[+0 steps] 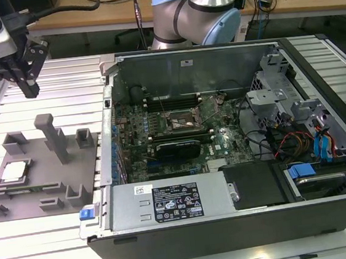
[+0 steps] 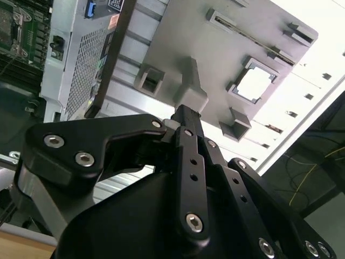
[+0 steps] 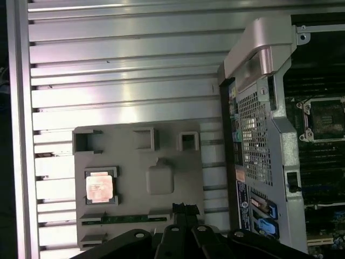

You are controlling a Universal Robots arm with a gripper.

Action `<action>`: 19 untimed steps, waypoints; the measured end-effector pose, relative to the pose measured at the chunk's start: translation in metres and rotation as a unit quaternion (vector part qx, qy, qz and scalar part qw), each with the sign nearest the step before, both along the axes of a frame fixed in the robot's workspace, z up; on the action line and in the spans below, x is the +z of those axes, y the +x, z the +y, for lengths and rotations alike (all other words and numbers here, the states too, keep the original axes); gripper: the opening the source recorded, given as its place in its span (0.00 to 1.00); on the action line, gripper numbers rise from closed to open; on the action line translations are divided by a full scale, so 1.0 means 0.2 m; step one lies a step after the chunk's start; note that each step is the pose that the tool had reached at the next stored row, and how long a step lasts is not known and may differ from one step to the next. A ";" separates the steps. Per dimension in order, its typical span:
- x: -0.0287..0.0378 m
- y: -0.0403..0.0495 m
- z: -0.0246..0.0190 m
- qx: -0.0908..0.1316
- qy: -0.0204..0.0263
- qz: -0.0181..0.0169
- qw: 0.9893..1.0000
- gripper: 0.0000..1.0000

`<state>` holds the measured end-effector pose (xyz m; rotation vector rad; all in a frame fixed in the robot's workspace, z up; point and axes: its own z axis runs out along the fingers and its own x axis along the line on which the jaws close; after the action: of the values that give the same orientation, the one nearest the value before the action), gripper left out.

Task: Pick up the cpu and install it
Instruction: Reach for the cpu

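Here I am, with my hand [image 1: 30, 90] hanging high over the slatted surface [image 1: 49, 247], above the grey fixture [image 1: 45, 175] that lies beside the open computer case [image 1: 215, 63]. The fingers look pressed together, with nothing between them; both wrist views show the dark tips meeting in one narrow stack [image 3: 180, 207] [image 2: 186, 112].

The cpu [image 1: 13, 173] sits flat in its square recess in the fixture, near the fixture's edge farthest from the case. In the first wrist view its pale metal top [image 3: 100, 187] catches the light, framed by the grey nest. In the second wrist view it shows as a bright square [image 2: 254, 83] beyond the fixture's tall post [image 2: 191, 86]. My hand is well apart from it, touching nothing.

Over in the case, the socket [image 1: 181, 121] on the green board looks bare, and I see no silver lid in the frame. The first wrist view catches that dark square too [image 3: 326, 116], past the case's perforated wall.

So, by my reckoning, the job is at its very start. The chip is not picked up and nothing is installed. Both the grasp and the placement into the socket are left to do.
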<state>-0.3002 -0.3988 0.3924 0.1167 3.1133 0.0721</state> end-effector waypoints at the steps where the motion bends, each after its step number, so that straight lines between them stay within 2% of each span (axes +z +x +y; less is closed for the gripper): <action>1: -0.003 -0.015 0.000 0.000 0.000 0.000 1.000 0.11; 10: -0.044 -0.141 -0.007 0.000 0.000 0.000 1.000 0.11; 19: -0.069 -0.239 -0.010 0.000 0.000 0.000 1.000 0.11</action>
<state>-0.3480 -0.4008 0.3786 0.1166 3.1133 0.0723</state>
